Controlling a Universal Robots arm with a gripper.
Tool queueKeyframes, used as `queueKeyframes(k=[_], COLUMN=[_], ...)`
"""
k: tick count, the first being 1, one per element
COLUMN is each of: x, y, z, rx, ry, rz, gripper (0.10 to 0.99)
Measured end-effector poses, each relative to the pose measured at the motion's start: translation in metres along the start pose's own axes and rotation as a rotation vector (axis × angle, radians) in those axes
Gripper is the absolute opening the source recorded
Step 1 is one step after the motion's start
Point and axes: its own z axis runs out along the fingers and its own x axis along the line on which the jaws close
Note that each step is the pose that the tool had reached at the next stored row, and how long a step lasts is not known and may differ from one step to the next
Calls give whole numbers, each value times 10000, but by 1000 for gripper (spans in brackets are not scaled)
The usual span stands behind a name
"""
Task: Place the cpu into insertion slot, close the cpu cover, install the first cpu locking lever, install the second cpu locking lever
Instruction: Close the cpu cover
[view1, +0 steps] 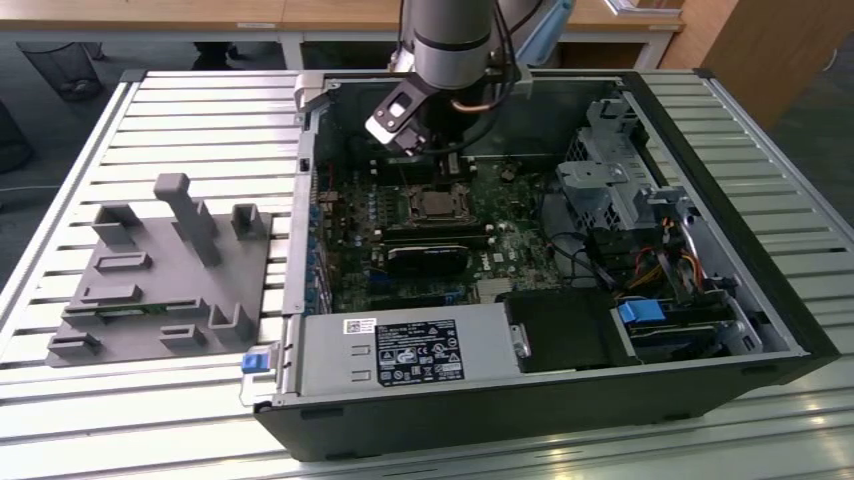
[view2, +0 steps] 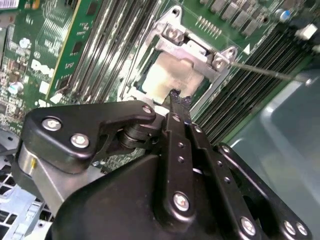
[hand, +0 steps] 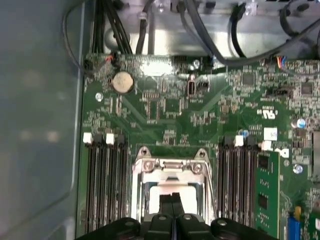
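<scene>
The cpu (hand: 162, 189) lies flat in the slot (hand: 141, 198), a small square with a pale, dull metal top. The cover (hand: 172, 166) is a thin silvery frame with screws at its corners, and the top of the cpu shows through its square window. The gripper (hand: 172, 197) hangs just over the cpu. Its two black fingers (view2: 172, 125) are pressed together with nothing between them, and their tips are at the edge of the cpu. I cannot tell if they touch it.

A thin steel lever (view2: 265, 73) runs out from one corner of the cover, over the memory slots (hand: 105, 185). These long black slots stand in rows on both sides of the slot, very near the frame, so there is little room there. The green board (hand: 165, 110) around them is crowded with small parts and one round coin cell (hand: 123, 81). Beyond one row of slots rises the smooth grey case wall (hand: 40, 125).

In the exterior view the case is open from above, with free room over the slot. The grey power supply (view1: 400, 355) lies well apart from it. The case rests on a slatted metal table (view1: 200, 130).
</scene>
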Motion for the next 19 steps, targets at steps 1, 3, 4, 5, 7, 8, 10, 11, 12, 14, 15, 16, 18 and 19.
queueKeyframes(k=[1, 3, 4, 5, 7, 8, 10, 11, 12, 14, 15, 16, 18, 19], x=[0, 0, -1, -4, -19, -25, -27, -27, -27, -26, -26, -26, -25, -25], y=[-21, -49, -52, -53, -55, -60, -85, -100, -116, -156, -179, -196, -214, -221], z=[4, 19, 32, 45, 67, 75, 85, 88, 91, 97, 98, 99, 108, 115], rx=[1, 1, 5, 9, 15, 15, 15, 15, 16, 15, 15, 15, 15, 16], ry=[-1, -1, -1, 0, -2, -2, 0, -1, 0, 2, 2, 3, 2, 0], rz=[0, -1, -2, -4, -4, -2, -14, -23, -33, -49, -54, -58, -63, -64], gripper=[106, 106, 106, 106, 106, 106, 106, 106, 106, 106, 106, 106, 106, 106])
